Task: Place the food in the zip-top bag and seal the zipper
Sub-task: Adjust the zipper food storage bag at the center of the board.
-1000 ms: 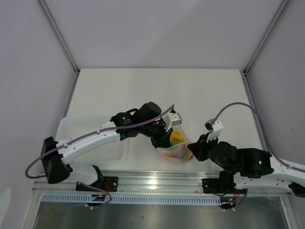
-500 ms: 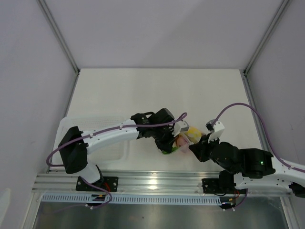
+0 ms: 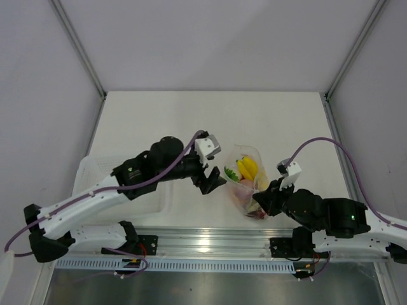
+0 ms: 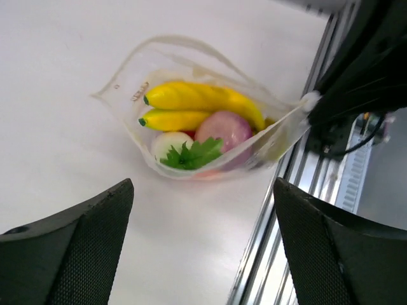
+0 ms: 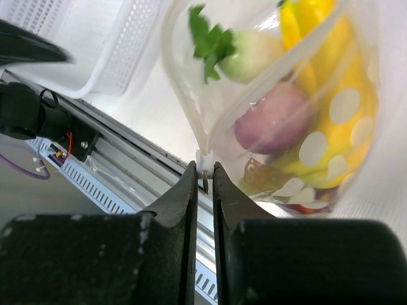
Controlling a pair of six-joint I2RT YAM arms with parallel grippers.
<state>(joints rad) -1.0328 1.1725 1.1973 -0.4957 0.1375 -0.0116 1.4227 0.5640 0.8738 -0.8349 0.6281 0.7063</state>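
The clear zip-top bag hangs from my right gripper near the table's front edge, and its mouth gapes. Inside it lies the food: two yellow bananas, a purple round one and a white radish with green leaves. My left gripper hangs open just left of the bag, apart from it, with nothing between its fingers. My right gripper is shut on the white slider of the zipper at the bag's near corner. Through the bag wall the radish and purple one show.
A white perforated tray sits at the left, under my left arm. The aluminium rail runs along the front edge right beside the bag. Grey walls close in the table on three sides.
My left gripper has let go of the bag, opened and moved up and toward the back. The bag now hangs from my right gripper with its mouth gaping. My right gripper has kept its grip and place.
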